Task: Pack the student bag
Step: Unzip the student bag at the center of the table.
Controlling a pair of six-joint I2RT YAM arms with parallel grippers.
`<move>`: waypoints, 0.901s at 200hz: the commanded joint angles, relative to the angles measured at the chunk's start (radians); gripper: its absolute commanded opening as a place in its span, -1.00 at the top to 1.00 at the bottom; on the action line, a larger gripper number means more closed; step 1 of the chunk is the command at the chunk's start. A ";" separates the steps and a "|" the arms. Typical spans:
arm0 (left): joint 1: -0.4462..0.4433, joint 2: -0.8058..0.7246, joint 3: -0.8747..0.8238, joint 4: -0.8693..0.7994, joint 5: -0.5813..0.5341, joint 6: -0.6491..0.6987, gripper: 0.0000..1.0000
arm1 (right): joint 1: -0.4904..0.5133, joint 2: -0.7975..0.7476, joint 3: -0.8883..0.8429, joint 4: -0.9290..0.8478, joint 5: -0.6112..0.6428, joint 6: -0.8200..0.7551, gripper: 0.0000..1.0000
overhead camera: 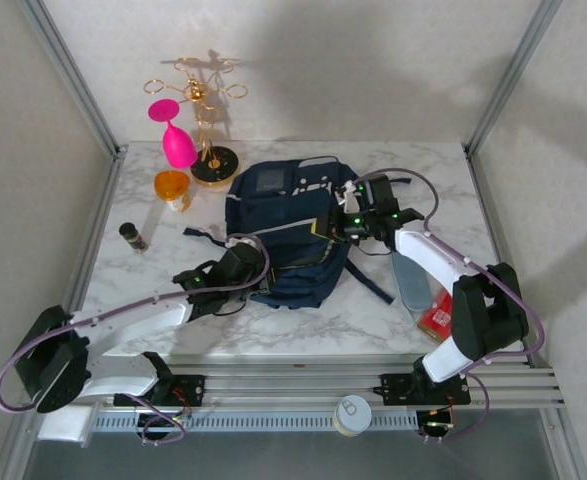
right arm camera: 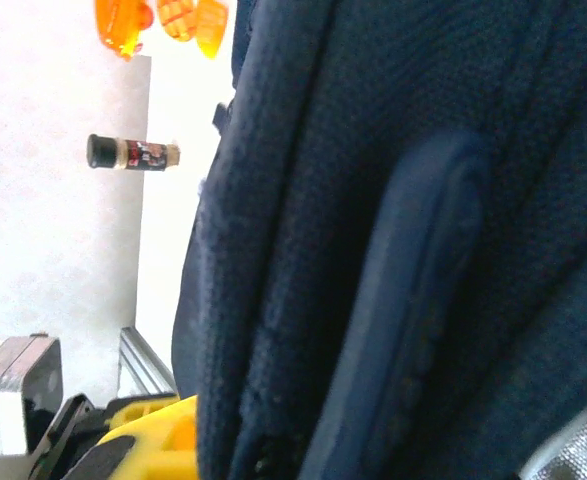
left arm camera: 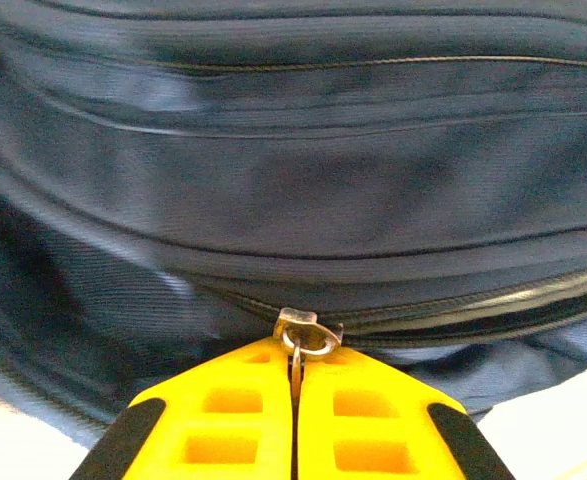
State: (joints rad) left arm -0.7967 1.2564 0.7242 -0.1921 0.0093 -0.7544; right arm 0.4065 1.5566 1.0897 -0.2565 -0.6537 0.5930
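Observation:
The student bag (overhead camera: 283, 225), a large navy backpack, lies flat in the middle of the marble table (overhead camera: 153, 280). My left gripper (overhead camera: 259, 284) is at the bag's near-left edge. In the left wrist view its yellow fingers (left arm camera: 228, 420) are shut on the metal zipper pull (left arm camera: 308, 335), at the end of a partly open zipper. My right gripper (overhead camera: 331, 226) is at the bag's right side. In the right wrist view navy bag fabric (right arm camera: 393, 240) covers the jaws and one yellow finger (right arm camera: 148, 450) presses against a raised fold.
Behind the bag at the left stand a pink glass (overhead camera: 178, 140), a gold wire rack (overhead camera: 208, 110) and an orange cup (overhead camera: 172, 188). A small dark bottle (overhead camera: 133, 237) stands at the left. A clear pouch (overhead camera: 410, 280) and a red box (overhead camera: 436, 318) are at the near right.

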 commanded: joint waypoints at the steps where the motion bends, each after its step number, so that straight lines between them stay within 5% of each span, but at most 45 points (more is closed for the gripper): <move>1: 0.010 0.037 0.048 -0.124 -0.068 0.079 1.00 | -0.040 -0.032 0.019 0.037 0.056 -0.074 0.89; 40: 0.001 0.088 0.071 0.026 0.029 0.081 1.00 | 0.042 -0.085 -0.076 0.166 0.177 0.162 -0.09; 101: -0.001 0.091 0.048 0.077 0.019 0.058 1.00 | 0.331 -0.069 -0.202 0.348 0.553 0.595 -0.79; 134: 0.004 0.095 0.037 0.112 0.016 0.051 1.00 | 0.400 0.008 -0.160 0.408 0.714 0.632 -0.72; 155: 0.012 0.094 0.034 0.101 -0.016 0.041 1.00 | 0.406 0.022 -0.139 0.434 0.738 0.600 -0.29; 180: 0.019 0.066 0.015 0.104 -0.030 0.029 1.00 | 0.425 0.035 -0.111 0.443 0.710 0.549 0.44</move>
State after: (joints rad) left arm -0.7876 1.3514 0.7628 -0.1314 0.0071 -0.7094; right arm 0.8116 1.5753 0.9112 0.1020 0.0086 1.1751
